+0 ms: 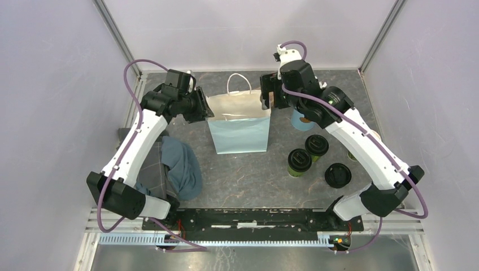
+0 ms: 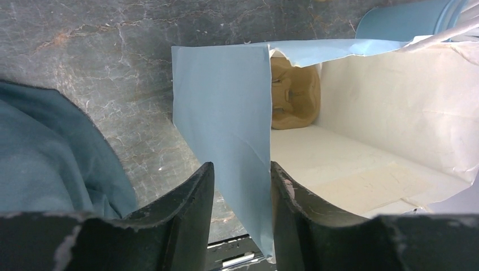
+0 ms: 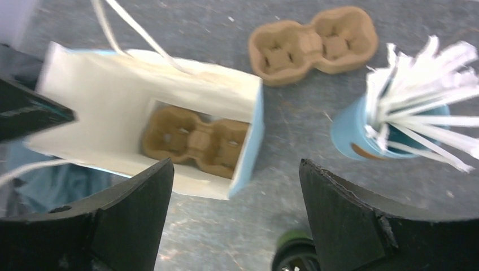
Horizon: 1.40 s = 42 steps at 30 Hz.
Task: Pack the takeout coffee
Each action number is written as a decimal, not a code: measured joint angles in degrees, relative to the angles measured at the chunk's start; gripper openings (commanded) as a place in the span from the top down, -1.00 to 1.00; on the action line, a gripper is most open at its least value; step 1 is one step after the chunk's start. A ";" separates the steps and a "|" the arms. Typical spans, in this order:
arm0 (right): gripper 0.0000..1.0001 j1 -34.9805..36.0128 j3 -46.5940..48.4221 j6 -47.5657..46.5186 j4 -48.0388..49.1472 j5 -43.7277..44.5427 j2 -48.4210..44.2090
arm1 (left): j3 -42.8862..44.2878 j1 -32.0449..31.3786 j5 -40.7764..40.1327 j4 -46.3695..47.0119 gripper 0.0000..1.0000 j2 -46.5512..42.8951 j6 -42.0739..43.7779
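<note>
The takeout coffee (image 1: 299,162), a dark-green cup with a black lid, stands on the table right of the blue paper bag (image 1: 240,134). A like lidded cup (image 1: 317,147) stands close behind it. One green cup (image 3: 291,254) peeks in at the bottom of the right wrist view. My left gripper (image 1: 208,110) (image 2: 242,166) straddles the bag's left side wall (image 2: 226,113). Only its inner finger touches the paper, and a gap shows at the other. My right gripper (image 1: 266,99) (image 3: 236,164) hangs wide open above the bag's right end, holding nothing. A brown pulp carrier (image 3: 195,138) lies inside the bag.
A loose black lid (image 1: 338,175) lies right of the cups. A light-blue cup of white sticks (image 3: 390,121) and a second pulp carrier (image 3: 313,42) sit behind the bag's right end. A blue-grey cloth (image 1: 181,166) lies crumpled beside the left arm.
</note>
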 measured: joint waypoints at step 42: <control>-0.80 -1.55 -43.10 -1.75 -9.53 -1.90 -17.70 | 5.95 0.02 -1.11 -5.16 -0.31 0.39 0.70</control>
